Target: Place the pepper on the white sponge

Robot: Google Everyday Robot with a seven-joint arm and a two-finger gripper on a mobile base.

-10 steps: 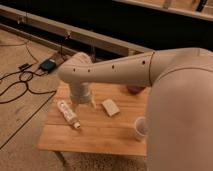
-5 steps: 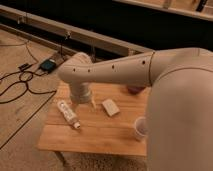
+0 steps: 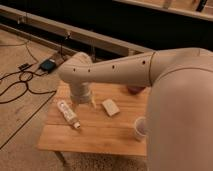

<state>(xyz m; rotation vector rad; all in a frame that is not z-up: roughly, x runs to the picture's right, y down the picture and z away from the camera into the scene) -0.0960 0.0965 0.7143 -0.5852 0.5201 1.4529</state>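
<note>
The white sponge [image 3: 110,107] lies flat near the middle of the wooden table [image 3: 100,135]. My arm reaches across the picture from the right and bends down over the table's left part. The gripper [image 3: 86,101] hangs at the end of the wrist just left of the sponge, well above the table and mostly hidden behind the wrist. The pepper is not in view. It may be hidden by the arm or the gripper.
A long white tube with markings [image 3: 67,114] lies on the table left of the gripper. A dark maroon bowl [image 3: 134,90] peeks out under my arm at the back right. A pale cup [image 3: 140,128] stands at the right front. Cables [image 3: 20,85] lie on the floor to the left.
</note>
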